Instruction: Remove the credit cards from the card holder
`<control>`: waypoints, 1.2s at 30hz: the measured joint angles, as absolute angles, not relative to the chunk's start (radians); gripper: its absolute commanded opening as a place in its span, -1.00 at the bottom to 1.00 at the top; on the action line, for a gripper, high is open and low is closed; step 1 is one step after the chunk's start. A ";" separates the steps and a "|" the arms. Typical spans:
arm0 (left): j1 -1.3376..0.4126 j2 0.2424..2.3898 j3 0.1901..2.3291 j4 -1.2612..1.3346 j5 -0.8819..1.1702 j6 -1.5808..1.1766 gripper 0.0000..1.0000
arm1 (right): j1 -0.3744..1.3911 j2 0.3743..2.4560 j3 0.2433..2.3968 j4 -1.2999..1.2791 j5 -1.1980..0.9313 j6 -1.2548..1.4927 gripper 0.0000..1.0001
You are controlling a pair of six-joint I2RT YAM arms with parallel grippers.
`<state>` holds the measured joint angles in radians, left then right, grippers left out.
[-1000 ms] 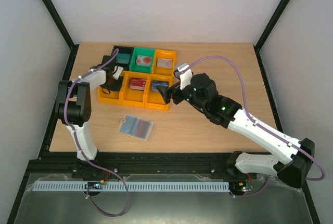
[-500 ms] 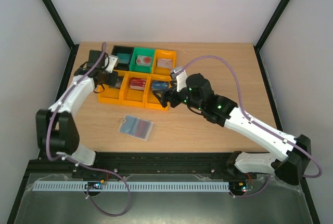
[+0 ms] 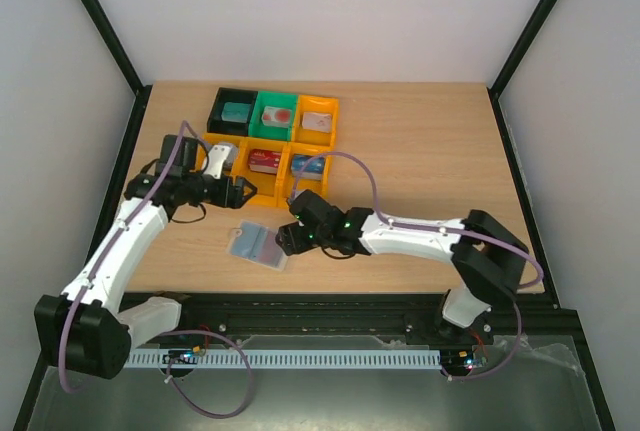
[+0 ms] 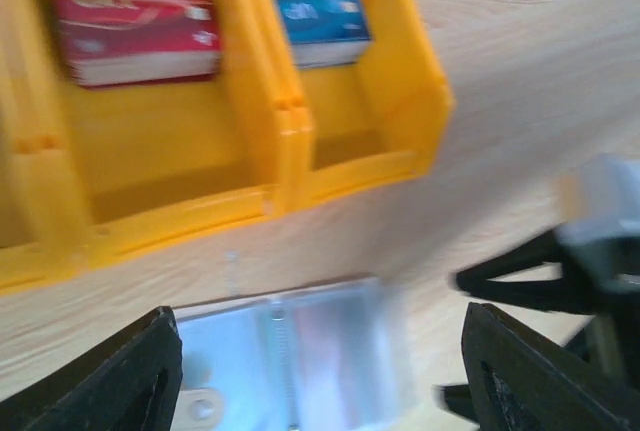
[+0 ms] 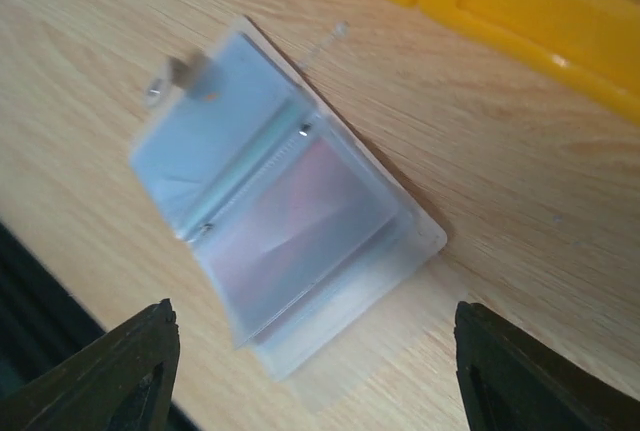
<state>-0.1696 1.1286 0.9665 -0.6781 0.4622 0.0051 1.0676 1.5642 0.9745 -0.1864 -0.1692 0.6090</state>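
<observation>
Plainly, the card holder [image 3: 262, 244] lies unfolded on the table [image 3: 420, 151] before the yellow bins [image 4: 290, 141] (a reddish card [image 5: 310, 201] shows inside). Above it the left gripper [image 4: 320, 371] and right gripper [image 5: 320, 351] hover, jaws spread wide, holding nothing.

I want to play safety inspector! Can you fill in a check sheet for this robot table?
Surface: light wooden table, flat.
Job's things: grey-blue folding card holder with clear sleeves lies open on the table; a reddish card shows inside it.
Clutter: block of black, green, orange and yellow plastic bins holding cards.
Grippers: left hand and right hand both open, holding nothing, close to the holder.
Cables: purple cables loop along both arms.
Surroundings: white walls, black frame posts.
</observation>
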 measured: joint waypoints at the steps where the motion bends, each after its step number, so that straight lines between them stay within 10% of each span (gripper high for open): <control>1: -0.181 1.124 0.953 -0.660 0.486 -0.025 0.57 | 1.070 1.592 0.974 -0.183 -0.169 0.622 0.44; 13: -0.210 1.150 0.578 -0.464 0.437 -0.374 0.82 | 1.086 1.803 0.997 -0.125 -0.182 0.680 0.18; 36: -0.213 1.181 0.382 -0.136 0.522 -0.638 0.31 | 1.002 1.796 1.061 -0.155 -0.164 0.521 0.13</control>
